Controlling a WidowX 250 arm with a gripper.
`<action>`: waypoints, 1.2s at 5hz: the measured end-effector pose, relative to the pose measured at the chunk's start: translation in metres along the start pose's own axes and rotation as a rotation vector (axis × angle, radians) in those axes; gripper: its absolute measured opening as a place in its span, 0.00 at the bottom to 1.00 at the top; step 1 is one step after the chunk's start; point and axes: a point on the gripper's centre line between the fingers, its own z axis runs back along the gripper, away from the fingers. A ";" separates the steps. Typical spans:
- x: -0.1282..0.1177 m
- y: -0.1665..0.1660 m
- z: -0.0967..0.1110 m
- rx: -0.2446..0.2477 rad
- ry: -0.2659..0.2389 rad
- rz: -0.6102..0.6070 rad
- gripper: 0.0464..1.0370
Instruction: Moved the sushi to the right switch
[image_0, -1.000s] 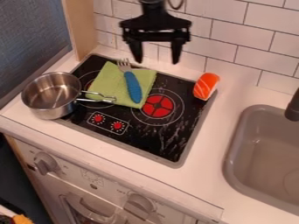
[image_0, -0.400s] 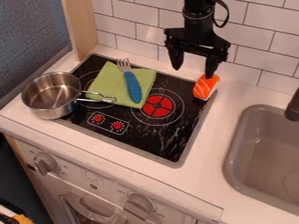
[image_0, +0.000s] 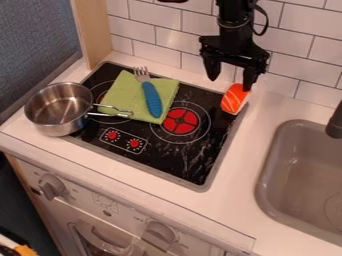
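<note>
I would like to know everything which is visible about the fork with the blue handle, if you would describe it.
The fork has a thick blue handle, rounded at its end, and a silvery head that looks like metal, with slim tines. It lies across the green cloth on the stove, its tines pointing toward the tiled wall and their tips reaching past the cloth's back edge. The cloth is all it visibly touches.

The claw has moved sideways; the sushi, earlier off to its side, is now near its fingertips.
</note>
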 end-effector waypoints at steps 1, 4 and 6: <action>0.001 -0.010 -0.013 -0.020 0.021 -0.043 0.96; -0.010 -0.033 -0.021 -0.017 0.087 -0.092 0.63; -0.009 -0.033 -0.023 0.023 0.112 -0.099 0.52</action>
